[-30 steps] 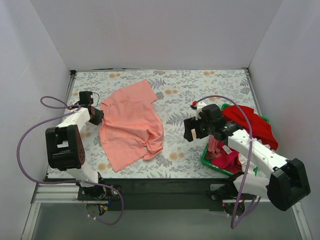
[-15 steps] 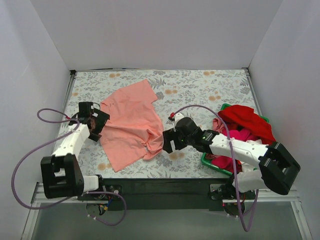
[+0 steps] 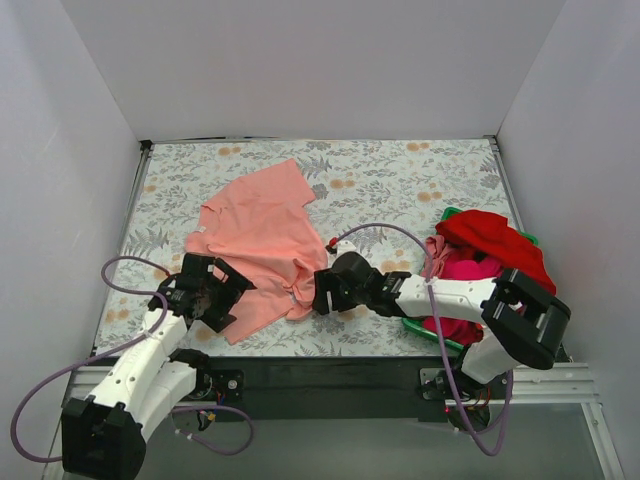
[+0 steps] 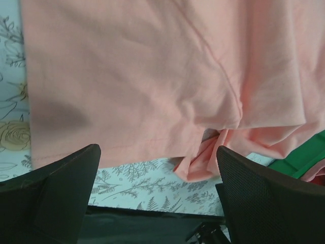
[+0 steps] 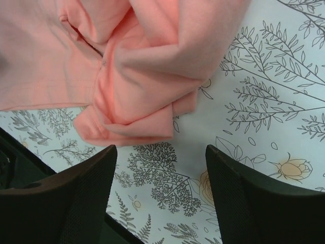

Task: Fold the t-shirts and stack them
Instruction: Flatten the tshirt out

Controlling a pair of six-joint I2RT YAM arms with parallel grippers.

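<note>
Salmon-pink t-shirt (image 3: 262, 240) spread | left gripper (image 4: 157, 150) wide over it | right gripper (image 5: 161, 148) wide, seemingly above its bunched corner

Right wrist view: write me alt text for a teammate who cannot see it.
A bunched corner of the pink shirt lies crumpled on the flower-patterned table, filling the upper left. The right claw hangs open along the bottom edge, its two dark fingers apart with nothing between them.

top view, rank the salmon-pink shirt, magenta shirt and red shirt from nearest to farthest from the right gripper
From the right gripper:
1. salmon-pink t-shirt, bunched corner just left of it
2. magenta t-shirt, in the green basket, to the right
3. red t-shirt, atop the basket's far side
</note>
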